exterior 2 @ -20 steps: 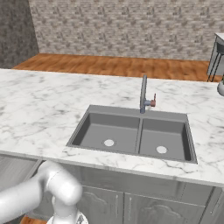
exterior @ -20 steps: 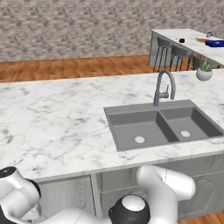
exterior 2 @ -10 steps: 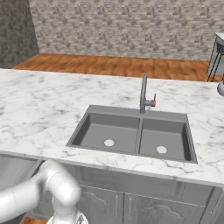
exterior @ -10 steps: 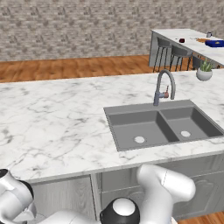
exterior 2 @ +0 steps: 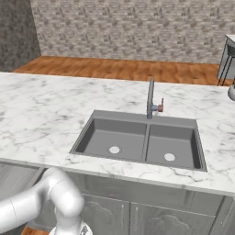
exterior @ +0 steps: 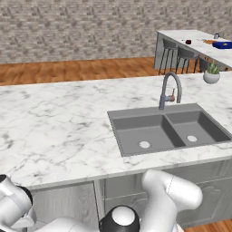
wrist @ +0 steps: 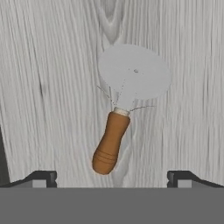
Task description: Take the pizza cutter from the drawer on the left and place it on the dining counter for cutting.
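The tool point(wrist: 112, 179) hangs over the open drawer point(wrist: 52, 65), its two dark fingertips point(wrist: 41, 178) spread as wide as they go with nothing between them. Just beyond them the pizza cutter point(wrist: 124, 100) lies flat on the drawer's pale wooden floor. Its brown handle points back toward the tool and leans a little to one side, and its round grey blade is farther off. The handle's butt sits between the fingertips' lines but is not yet touched.

Over the last second the arm has changed only slightly. In the left base view its dark joint point(exterior: 118, 219) has slid a little leftward and lower beneath the worktop edge, while the kitchen around it has not shifted, so the base is parked. This looks like a final lowering and lining-up over the handle. The grasp has not begun, so the task is at an early stage.

Farther out is the marble worktop point(exterior: 54, 131) with the grey double sink point(exterior: 167, 131) and its curved faucet point(exterior: 168, 93). A small potted plant point(exterior: 211, 74) is near its far end. Well beyond stands the dining worktop point(exterior: 190, 35) with its dark stools point(exterior: 174, 50), where the cutter must end up.
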Robot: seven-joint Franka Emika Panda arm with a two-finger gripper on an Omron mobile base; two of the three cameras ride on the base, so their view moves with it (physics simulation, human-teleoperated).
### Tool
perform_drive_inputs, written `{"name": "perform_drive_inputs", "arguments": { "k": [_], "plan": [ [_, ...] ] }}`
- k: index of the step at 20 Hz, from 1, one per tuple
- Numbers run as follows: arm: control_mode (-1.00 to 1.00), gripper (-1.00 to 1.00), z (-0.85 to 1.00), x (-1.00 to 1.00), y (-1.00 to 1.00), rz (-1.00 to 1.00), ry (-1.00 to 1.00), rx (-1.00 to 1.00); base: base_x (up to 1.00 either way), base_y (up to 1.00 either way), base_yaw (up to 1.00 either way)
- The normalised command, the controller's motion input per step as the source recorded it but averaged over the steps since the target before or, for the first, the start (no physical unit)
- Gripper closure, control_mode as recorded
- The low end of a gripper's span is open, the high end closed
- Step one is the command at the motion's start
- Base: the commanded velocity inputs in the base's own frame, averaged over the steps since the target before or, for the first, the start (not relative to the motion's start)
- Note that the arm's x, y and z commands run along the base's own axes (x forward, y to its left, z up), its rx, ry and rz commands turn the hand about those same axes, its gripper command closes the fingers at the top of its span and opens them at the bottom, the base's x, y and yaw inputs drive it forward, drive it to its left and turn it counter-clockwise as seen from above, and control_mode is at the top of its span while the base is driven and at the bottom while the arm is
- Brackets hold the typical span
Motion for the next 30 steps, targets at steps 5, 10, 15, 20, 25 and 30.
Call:
{"name": "perform_drive_inputs", "arguments": {
  "k": [5,10,15,20,25,30],
  "plan": [
    [-1.00,-1.00,-0.27,0.13,0.00,0.00,0.00,0.00,0.00,0.00,0.00],
    [-1.00,-1.00,-0.27,0.02,0.00,0.01,0.00,0.00,0.00,0.00,0.00],
    [-1.00,-1.00,-0.25,0.00,0.00,0.01,0.00,0.00,0.00,0.00,0.00],
    [-1.00,-1.00,-0.26,0.00,0.00,0.00,0.00,0.00,0.00,0.00,0.00],
    [-1.00,-1.00,-0.21,0.00,0.00,0.00,0.00,0.00,0.00,0.00,0.00],
    [-1.00,-1.00,-0.17,0.00,0.00,0.00,0.00,0.00,0.00,0.00,0.00]
  ]
}}
